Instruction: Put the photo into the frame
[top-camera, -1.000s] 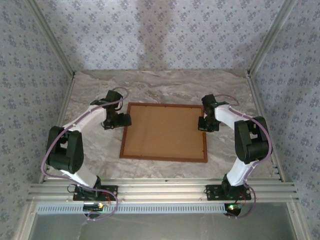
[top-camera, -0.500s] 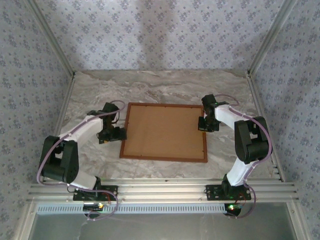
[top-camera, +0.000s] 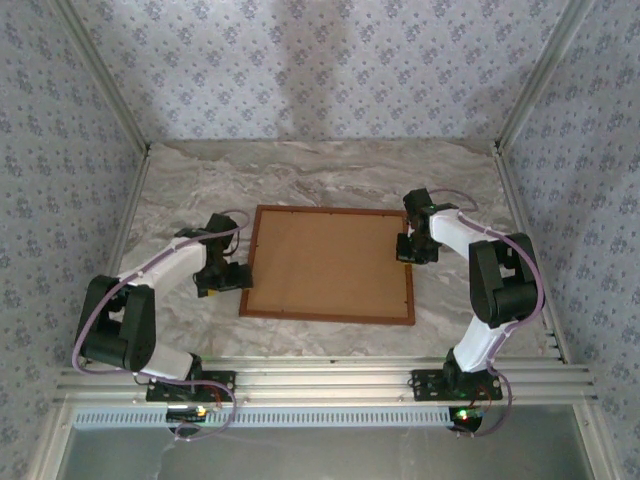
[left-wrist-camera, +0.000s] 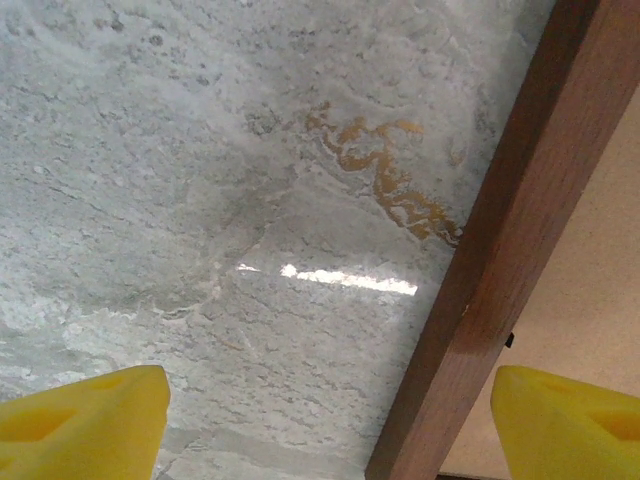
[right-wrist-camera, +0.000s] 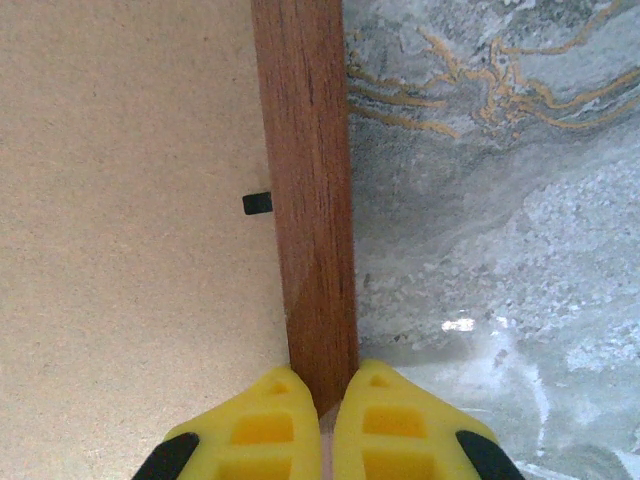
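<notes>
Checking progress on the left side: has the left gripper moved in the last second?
Yes. The left gripper has slid along the left rail of the frame, from nearer its far corner toward its near corner.

Left arm (top-camera: 165, 260) and right arm (top-camera: 455, 225): white shells, black joints, lilac cables (top-camera: 84, 322). Right gripper (right-wrist-camera: 325, 372) fingers (right-wrist-camera: 265, 435) are yellow with moulded pockets, black patches at 5 and 7 o'clock.

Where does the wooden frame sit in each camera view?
Top external: the frame lies flat in the picture's centre.
Left wrist: the frame crosses diagonally on the right side.
Right wrist: the frame runs vertically down the middle.
Shared landmark: the tan backing board inside it.
</notes>
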